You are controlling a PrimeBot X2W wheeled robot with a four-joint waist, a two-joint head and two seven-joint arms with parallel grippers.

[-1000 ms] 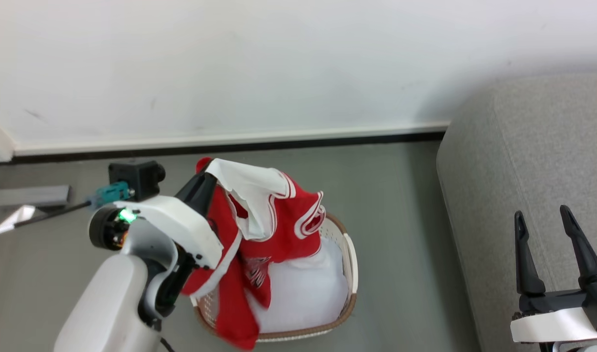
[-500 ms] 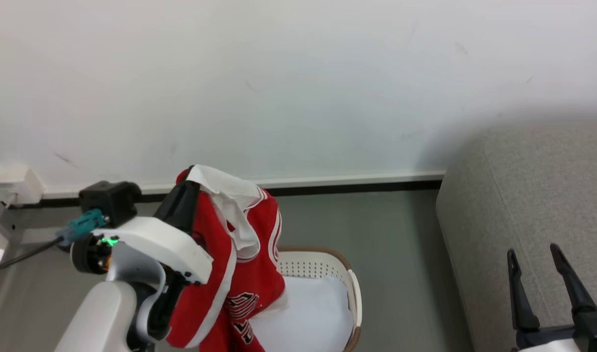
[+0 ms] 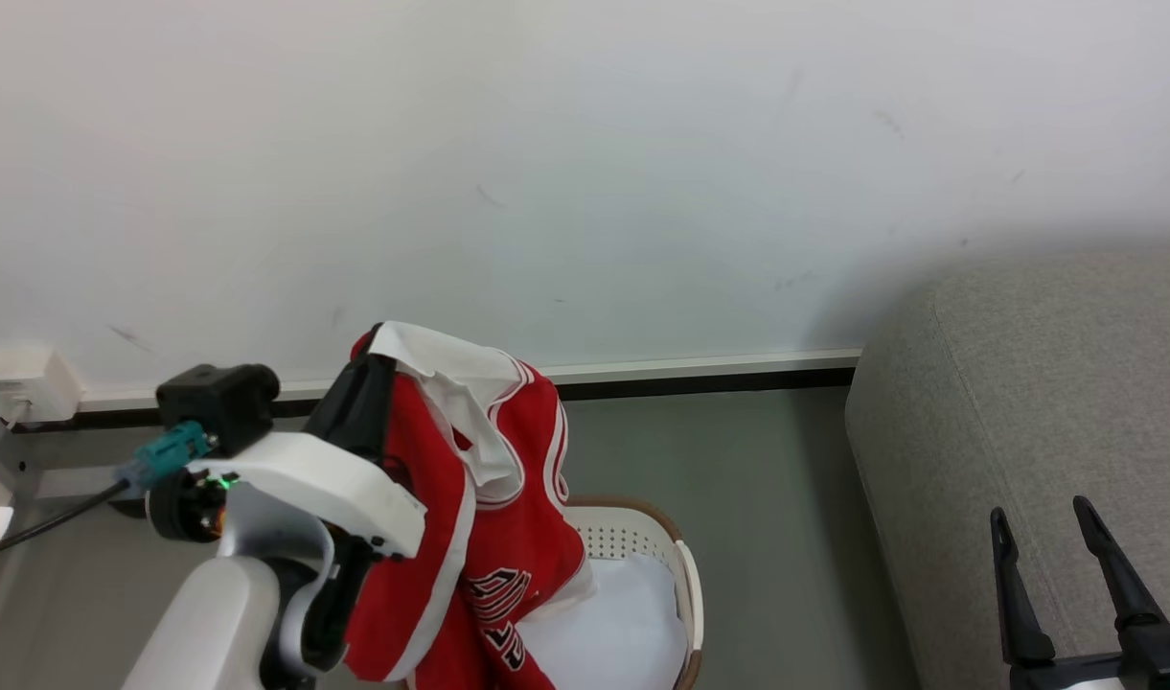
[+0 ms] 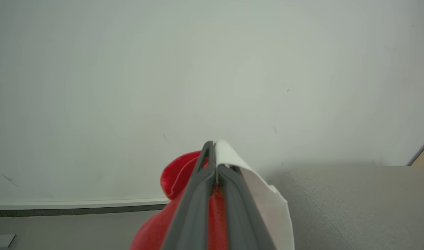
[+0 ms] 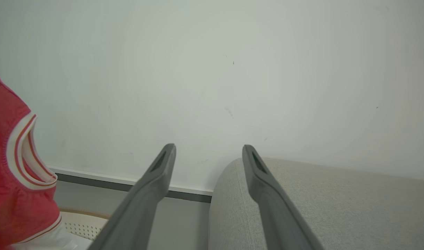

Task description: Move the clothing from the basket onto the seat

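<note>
Counting what is before me: one red jersey (image 3: 517, 498), one cream basket (image 3: 632, 537), one grey seat (image 3: 1044, 383), and one pale sheet (image 3: 613, 632) lying in the basket. My left jaws are clamped tight on a fold of the jersey, which hangs from them above the basket's left side. My right jaws stand wide apart with nothing between them, in front of the seat. The basket stands on a grey floor (image 3: 747, 460), apart from the seat on its right. Behind is a white wall (image 3: 585, 172) with a pale skirting (image 3: 699, 366).
</note>
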